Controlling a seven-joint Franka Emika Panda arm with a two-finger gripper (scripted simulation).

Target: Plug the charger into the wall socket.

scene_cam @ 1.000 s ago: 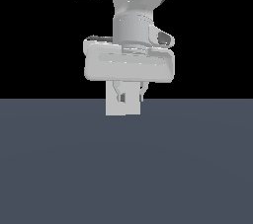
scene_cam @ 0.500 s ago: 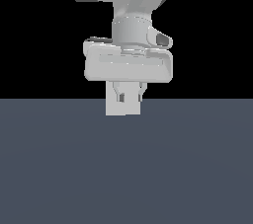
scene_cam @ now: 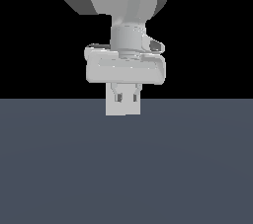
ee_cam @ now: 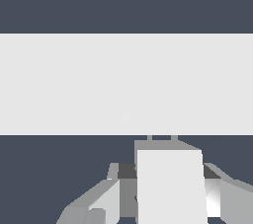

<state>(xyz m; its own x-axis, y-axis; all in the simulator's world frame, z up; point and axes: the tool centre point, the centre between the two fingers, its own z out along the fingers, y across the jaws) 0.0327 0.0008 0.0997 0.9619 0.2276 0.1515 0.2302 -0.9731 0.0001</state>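
Gripping the small elongated white rectangular charger (ee_cam: 170, 183) between the pale grey fingers of the Panda gripper (ee_cam: 168, 188), closed against the block's two long sides. Holding it with the two short grey prongs pointing away from the wrist, toward the flat light grey-white square wall socket plate (ee_cam: 126, 85). In the wrist view, filling the frame from edge to edge with that plate, and showing the prong tips right at its near edge; judging them touching or about to enter, but not able to tell which, since the holes themselves are not showing. A faint pale spot near the plate's lower edge, midway across, possibly marking them, too blurred to say.

In the exterior view, hanging the gripper (scene_cam: 126, 100) low over the dark blue-grey floor (scene_cam: 126, 168), with a pale square face (scene_cam: 123, 105) just beneath the hand body; likely the plate seen from behind or the block itself, not separable here.

Judging progress: pick-up done, carrying done, alignment roughly done, with the block squared to the plate. Remaining: the final push to seat the prongs fully, then letting go. Seeing no sign of full insertion, the prongs being partly exposed.
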